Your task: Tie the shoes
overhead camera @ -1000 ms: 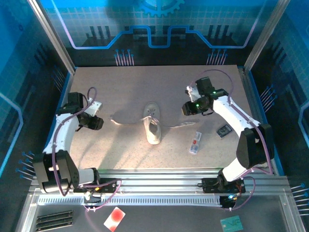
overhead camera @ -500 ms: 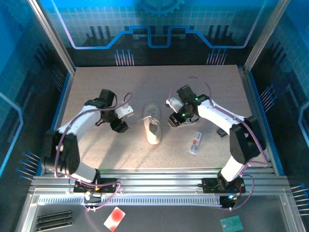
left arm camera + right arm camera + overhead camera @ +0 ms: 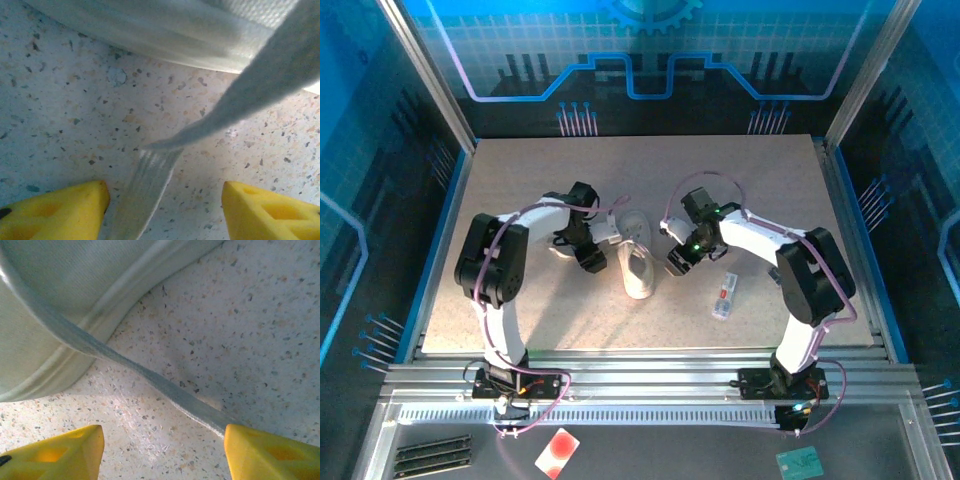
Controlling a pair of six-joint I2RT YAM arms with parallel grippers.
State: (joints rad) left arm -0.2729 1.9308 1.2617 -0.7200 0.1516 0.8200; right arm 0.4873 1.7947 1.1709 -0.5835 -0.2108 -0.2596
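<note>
Speckled bench [image 3: 520,310] bore the sneaker [image 3: 638,268]; left end effector [image 3: 165,200] and right end effector [image 3: 162,445] gaped astride laces [image 3: 150,180], probably needing centring before pinching.

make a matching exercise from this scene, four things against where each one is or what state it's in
Things:
1 sneaker
2 left gripper
3 right gripper
4 flat white item with red marks

Places or states:
a open, low at the sneaker's right side
b lying apart from both grippers
c between the two grippers
d open, low at the sneaker's left side

Pairs: 1-c, 2-d, 3-a, 4-b
</note>
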